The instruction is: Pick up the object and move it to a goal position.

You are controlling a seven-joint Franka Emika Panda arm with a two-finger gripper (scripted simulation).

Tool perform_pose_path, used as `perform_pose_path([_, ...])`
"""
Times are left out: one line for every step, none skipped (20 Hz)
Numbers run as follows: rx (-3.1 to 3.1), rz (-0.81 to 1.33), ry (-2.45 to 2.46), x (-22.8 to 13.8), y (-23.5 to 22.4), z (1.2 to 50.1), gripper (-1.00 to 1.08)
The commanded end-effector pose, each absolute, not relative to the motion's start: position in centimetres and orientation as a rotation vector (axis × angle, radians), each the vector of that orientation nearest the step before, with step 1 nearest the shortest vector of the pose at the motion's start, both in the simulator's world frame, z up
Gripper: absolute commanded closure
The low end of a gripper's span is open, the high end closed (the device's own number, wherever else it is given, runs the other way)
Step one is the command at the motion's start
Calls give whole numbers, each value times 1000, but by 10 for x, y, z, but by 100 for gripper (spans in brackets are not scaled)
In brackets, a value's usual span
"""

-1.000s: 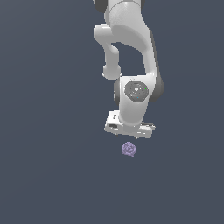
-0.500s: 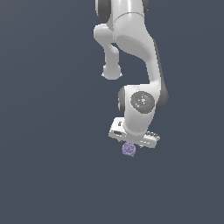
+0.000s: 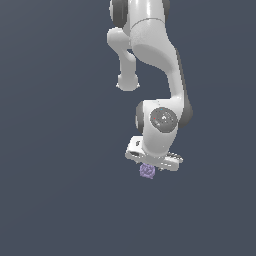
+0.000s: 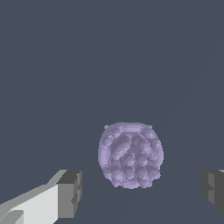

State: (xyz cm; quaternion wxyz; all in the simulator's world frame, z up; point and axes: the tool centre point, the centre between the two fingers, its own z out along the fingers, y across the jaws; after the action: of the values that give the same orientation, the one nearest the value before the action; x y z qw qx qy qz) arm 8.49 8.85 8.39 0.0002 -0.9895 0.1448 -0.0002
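Arm (image 3: pixel 160 55): smooth white shell, plastic-like, soft sheen, highlights along the curved links; dark grey bands at the joints. Gripper (image 4: pixel 140 192): white matt body, finger pads (image 4: pixel 70 192) dark grey, flat-faced, dull. Object (image 4: pixel 130 155): pale purple, matt, rough all over, packed with small rounded bumps, no gloss. Ground (image 3: pixel 50 150): even slate grey, flat, textureless, no reflections.

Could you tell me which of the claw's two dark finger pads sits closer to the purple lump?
In the wrist view, the pad on the white finger is closer to the bumpy, pale purple, roundish lump; the other pad stands farther off.
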Motion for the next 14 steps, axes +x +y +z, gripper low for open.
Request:
perform_pose_path([-3108, 1, 456, 84, 88, 74, -92])
perform_pose_path([-3108, 1, 456, 84, 89, 69, -92])
perform_pose_path([-3108, 1, 457, 84, 88, 63, -92])
perform_pose_path([-3108, 1, 458, 84, 88, 57, -92])
perform_pose_path([-3108, 0, 459, 84, 88, 51, -92])
perform_pose_path([-3108, 0, 459, 84, 88, 47, -92])
perform_pose_path([-3108, 0, 460, 84, 88, 43, -92])
perform_pose_path([-3108, 0, 460, 84, 88, 41, -92])
perform_pose_path([-3108, 0, 461, 84, 88, 39, -92])
perform_pose_path([-3108, 0, 461, 84, 88, 38, -92])
perform_pose_path([-3108, 0, 461, 85, 88, 38, -92])
perform_pose_path([-3108, 0, 461, 85, 88, 39, -92])
perform_pose_path([-3108, 0, 461, 85, 88, 39, -92])
perform_pose_path([-3108, 0, 461, 85, 88, 39, 108])
